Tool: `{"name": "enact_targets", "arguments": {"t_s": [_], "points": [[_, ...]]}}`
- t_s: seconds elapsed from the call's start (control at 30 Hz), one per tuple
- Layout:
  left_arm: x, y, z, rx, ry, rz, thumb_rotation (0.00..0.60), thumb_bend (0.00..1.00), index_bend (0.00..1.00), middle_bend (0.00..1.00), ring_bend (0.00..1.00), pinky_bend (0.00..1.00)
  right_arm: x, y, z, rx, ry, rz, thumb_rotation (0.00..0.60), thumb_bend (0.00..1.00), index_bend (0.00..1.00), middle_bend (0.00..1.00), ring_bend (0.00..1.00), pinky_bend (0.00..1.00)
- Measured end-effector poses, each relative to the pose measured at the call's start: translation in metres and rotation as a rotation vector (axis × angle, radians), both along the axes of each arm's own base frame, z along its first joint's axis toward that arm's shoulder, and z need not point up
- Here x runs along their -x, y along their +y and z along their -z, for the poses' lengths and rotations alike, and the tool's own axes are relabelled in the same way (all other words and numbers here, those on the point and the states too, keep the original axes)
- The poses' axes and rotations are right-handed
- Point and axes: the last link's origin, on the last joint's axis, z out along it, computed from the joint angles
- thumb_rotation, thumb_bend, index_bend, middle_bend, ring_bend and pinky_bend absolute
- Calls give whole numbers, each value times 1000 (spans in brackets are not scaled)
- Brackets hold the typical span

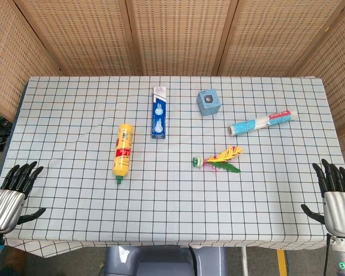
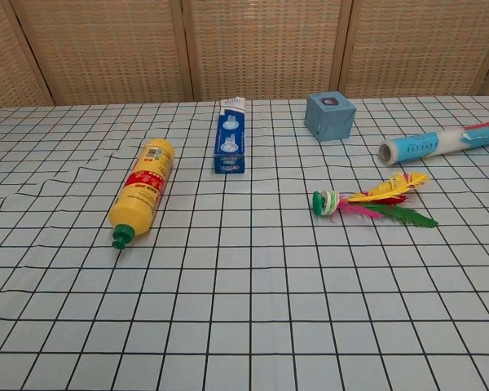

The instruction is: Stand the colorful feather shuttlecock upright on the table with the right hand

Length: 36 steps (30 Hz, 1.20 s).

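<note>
The colorful feather shuttlecock [image 1: 217, 159] [image 2: 370, 204] lies on its side on the checked tablecloth, its green round base pointing left and its yellow, pink and green feathers fanning right. My right hand [image 1: 334, 192] hovers at the table's front right corner, fingers spread and holding nothing, well to the right of the shuttlecock. At the front left corner my left hand [image 1: 11, 194] is likewise spread and empty. Neither hand appears in the chest view.
A yellow bottle [image 1: 122, 149] [image 2: 140, 193] lies left of centre. A blue box [image 1: 158, 111] [image 2: 231, 137] lies behind the middle, a small blue cube [image 1: 209, 102] [image 2: 329, 116] right of it, and a rolled tube [image 1: 262, 122] [image 2: 440, 143] behind the shuttlecock.
</note>
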Motion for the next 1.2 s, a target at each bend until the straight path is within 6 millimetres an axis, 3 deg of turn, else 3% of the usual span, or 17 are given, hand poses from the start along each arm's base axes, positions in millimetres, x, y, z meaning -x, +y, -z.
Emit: {"name": "enact_targets", "arguments": {"t_s": [0.2, 0.37, 0.5, 0.57, 0.63, 0.77, 1.0, 1.2], "points": [[1, 1, 0, 0, -1, -6, 600, 0, 0, 0, 0, 0, -1, -3, 4, -19, -5, -2, 600, 0, 56, 0, 0, 0], [1, 3, 3, -1, 4, -7, 600, 0, 0, 0, 0, 0, -6, -22, 10, -66, 0, -17, 600, 0, 162, 0, 0, 0], [2, 9, 8, 4, 12, -10, 600, 0, 0, 0, 0, 0, -17, -60, 15, -104, 65, -85, 600, 1, 311, 0, 0, 0], [2, 12, 10, 2, 13, -9, 600, 0, 0, 0, 0, 0, -22, -75, 18, -123, 101, -114, 600, 49, 369, 0, 0, 0], [4, 16, 13, 1, 16, -10, 600, 0, 0, 0, 0, 0, -28, -90, 28, -168, 101, -134, 600, 160, 424, 0, 0, 0], [8, 23, 17, -11, 15, -25, 600, 0, 0, 0, 0, 0, -35, -123, 48, -250, 108, -169, 600, 232, 458, 0, 0, 0], [9, 28, 19, -40, 34, -40, 600, 0, 0, 0, 0, 0, -25, -187, 77, -280, 214, -196, 600, 285, 490, 21, 0, 0], [11, 34, 26, -34, 54, -58, 600, 0, 0, 0, 0, 0, -22, -220, 109, -309, 250, -196, 600, 331, 505, 32, 0, 0]]}}
